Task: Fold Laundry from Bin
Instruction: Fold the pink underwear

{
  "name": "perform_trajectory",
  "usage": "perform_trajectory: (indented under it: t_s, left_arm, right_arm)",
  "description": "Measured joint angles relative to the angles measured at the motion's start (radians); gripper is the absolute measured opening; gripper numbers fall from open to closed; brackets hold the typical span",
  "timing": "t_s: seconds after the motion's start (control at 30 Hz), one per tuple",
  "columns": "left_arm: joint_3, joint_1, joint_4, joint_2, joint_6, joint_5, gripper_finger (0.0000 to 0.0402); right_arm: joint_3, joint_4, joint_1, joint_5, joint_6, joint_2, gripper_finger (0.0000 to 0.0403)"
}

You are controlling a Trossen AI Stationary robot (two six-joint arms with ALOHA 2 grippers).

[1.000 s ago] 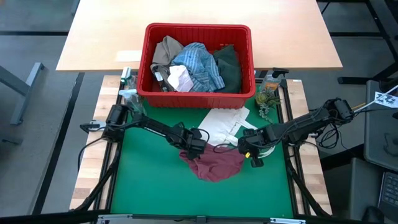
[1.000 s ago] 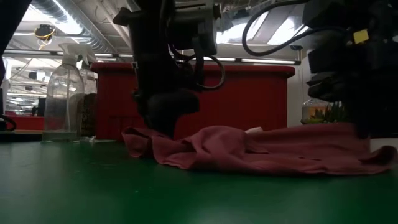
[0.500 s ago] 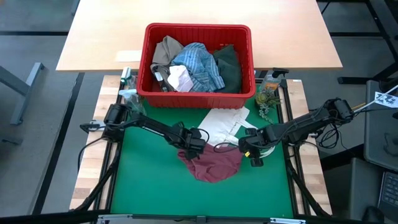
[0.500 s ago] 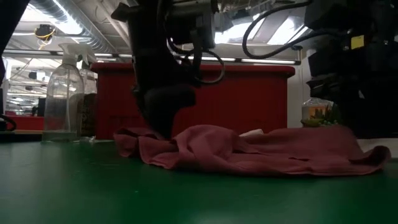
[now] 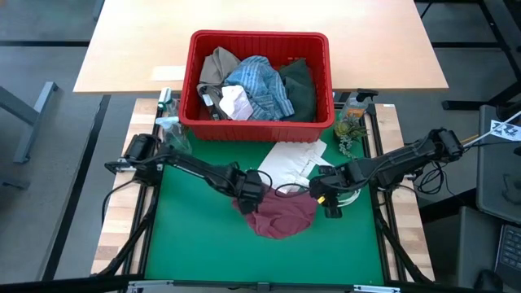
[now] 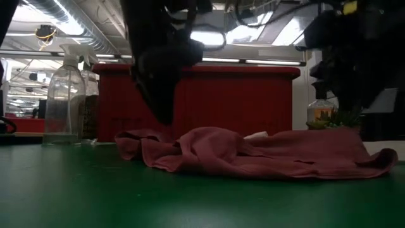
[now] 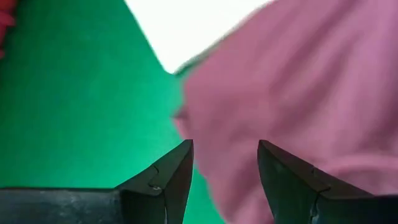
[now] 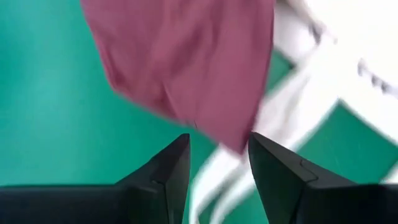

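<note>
- While both arms reach in from the tabletop's side edges, the small maroon cloth lies crumpled on the green mat, approx. mid-tabletop, nearer the front edge than the bin.
- Left tool sits at the cloth's left-rear edge; fingers apart, w/ nothing between them – released. Wrist view: cloth just ahead of the tips, not pinched.
- Right tool at the cloth's right edge; fingers spread, released, cloth ahead of them & not gripped.
- Low view: cloth rests flat on the mat in soft folds, both arms dark above it.
- White tote bag lies flat on the mat behind the cloth, betw. cloth & bin; its loop handles run by the right tool.
- Red bin at the rear edge of the mat, holding the rest of the laundry: tan garment, blue-white striped shirt, small white cloth, dark green garment.
- Clear spray bottle near the bin's left-front corner; small plant by its right-front corner.
</note>
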Motion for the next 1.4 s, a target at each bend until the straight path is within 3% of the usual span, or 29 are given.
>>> perform_trajectory:
  t_s: [0.23,0.43,0.83,1.4]
  left_arm:
    - [0.0,-0.097,0.091,-0.001,-0.045,0.086,0.0173]
    - [0.001,-0.167,0.124,0.0,-0.045,-0.065,0.0173]
    - [0.001,-0.183,0.164,0.124,-0.047,-0.075,0.0173]
    - [0.001,-0.208,0.154,0.145,-0.046,-0.039,0.0173]
  right_arm:
    - [-0.001,0.253,0.058,-0.014,0.015,0.053,0.0163]
    - [-0.001,0.317,0.111,-0.005,0.034,0.16,0.0163]
    - [-0.002,0.314,0.193,-0.022,0.064,0.3,0.0163]
    - [0.002,0.237,0.282,-0.107,0.071,0.318,0.0163]
